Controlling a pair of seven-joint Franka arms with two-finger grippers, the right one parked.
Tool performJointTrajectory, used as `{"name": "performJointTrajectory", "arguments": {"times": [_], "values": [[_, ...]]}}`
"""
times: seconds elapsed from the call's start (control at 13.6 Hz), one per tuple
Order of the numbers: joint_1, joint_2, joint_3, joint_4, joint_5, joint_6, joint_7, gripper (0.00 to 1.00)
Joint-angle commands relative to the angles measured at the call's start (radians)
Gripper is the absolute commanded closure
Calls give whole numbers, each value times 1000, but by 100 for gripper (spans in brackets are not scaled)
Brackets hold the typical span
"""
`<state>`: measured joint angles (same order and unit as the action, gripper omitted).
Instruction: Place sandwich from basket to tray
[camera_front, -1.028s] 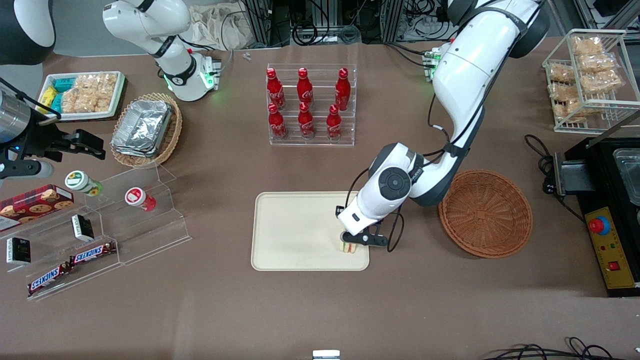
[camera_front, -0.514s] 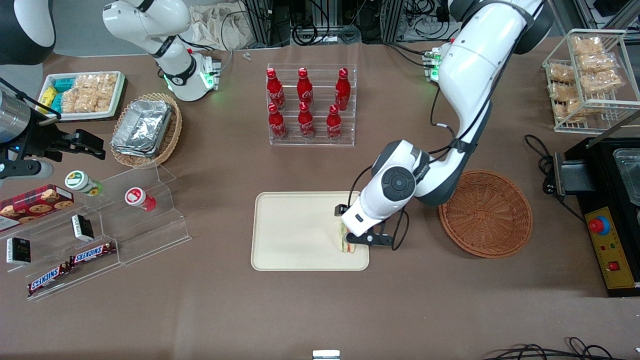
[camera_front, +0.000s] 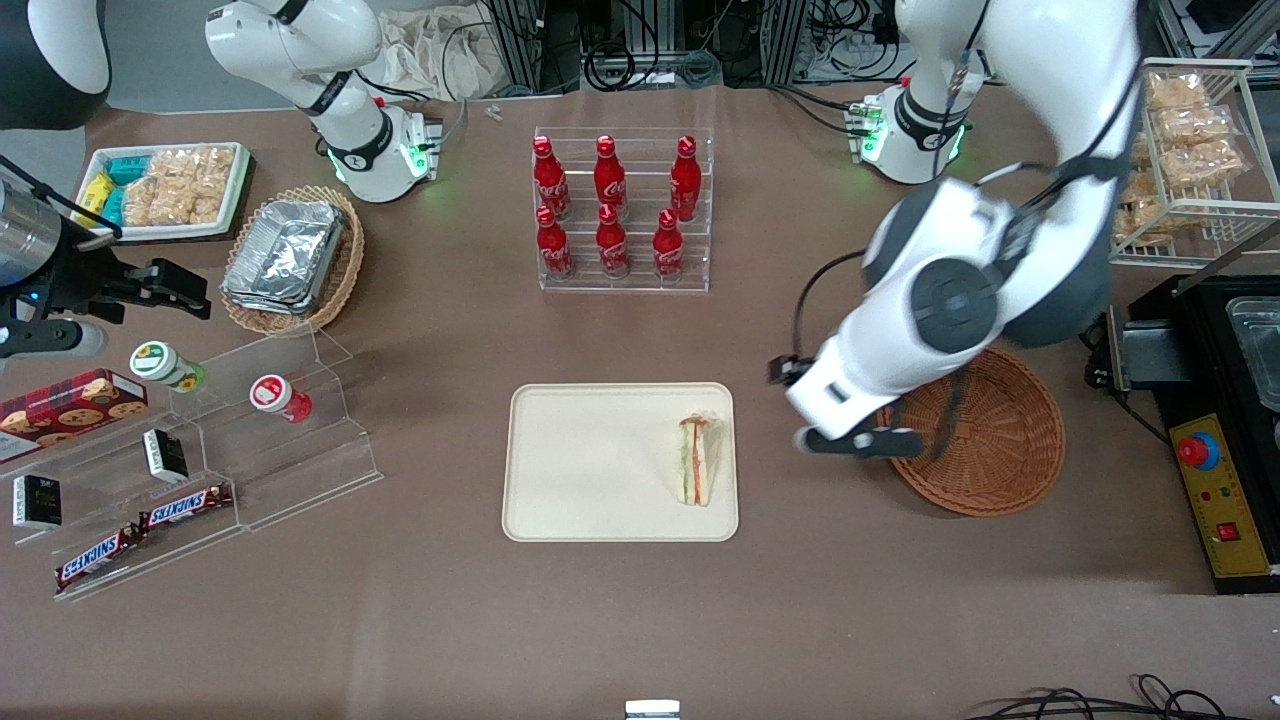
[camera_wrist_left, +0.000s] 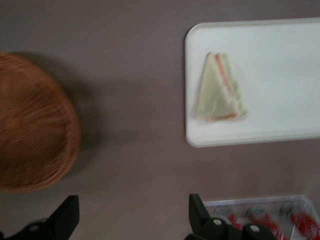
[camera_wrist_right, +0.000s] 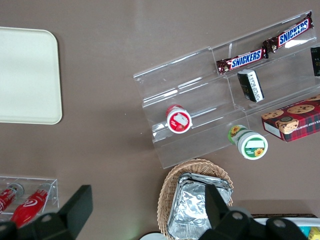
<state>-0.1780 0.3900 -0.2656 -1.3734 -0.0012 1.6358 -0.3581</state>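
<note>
**Supervisor:** Start with the big things. What's on your screen?

**Operator:** I'll use the tray (camera_front: 600, 460) as my landmark. It's the cream rectangular one, lying flat on the brown table (camera_front: 450, 620). The reddish-brown wicker basket (camera_front: 985, 445) sits beside the tray, toward the working arm's end of the table, apart from it with bare tabletop between them. I see nothing in the part of the basket that shows.

**Supervisor:** And the arm?

**Operator:** The left gripper (camera_front: 850, 440) hangs in the air over the gap between tray and basket, at the basket's rim nearest the tray. In my wrist camera its two black fingers (camera_wrist_left: 65, 217) stand wide apart with only tabletop between them. It holds nothing.

**Supervisor:** The sandwich?

**Operator:** The sandwich (camera_front: 700, 460) is on the tray, near the short rim that faces the basket. It stands on edge, and its orange and green filling layers show on top. The wrist view shows it (camera_wrist_left: 220, 90) too, fully inside the rim.

**Supervisor:** Anything else close by?

**Operator:** A clear rack of red cola bottles (camera_front: 620, 210) stands farther from the front camera than the tray.
</note>
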Motion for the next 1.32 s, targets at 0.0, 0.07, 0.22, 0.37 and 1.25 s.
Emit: {"name": "performJointTrajectory", "arguments": {"times": [0.0,0.07,0.22,0.37,1.25], "values": [[127,-133,-1,-38,12,-109,172,1],[184,-163,-1,-39,12,-151,223,1],[268,-203,2,-38,15,-211,248,1],[325,-215,-1,-38,55,-211,252,1],[238,-249,230,-84,20,-186,398,1]]}}
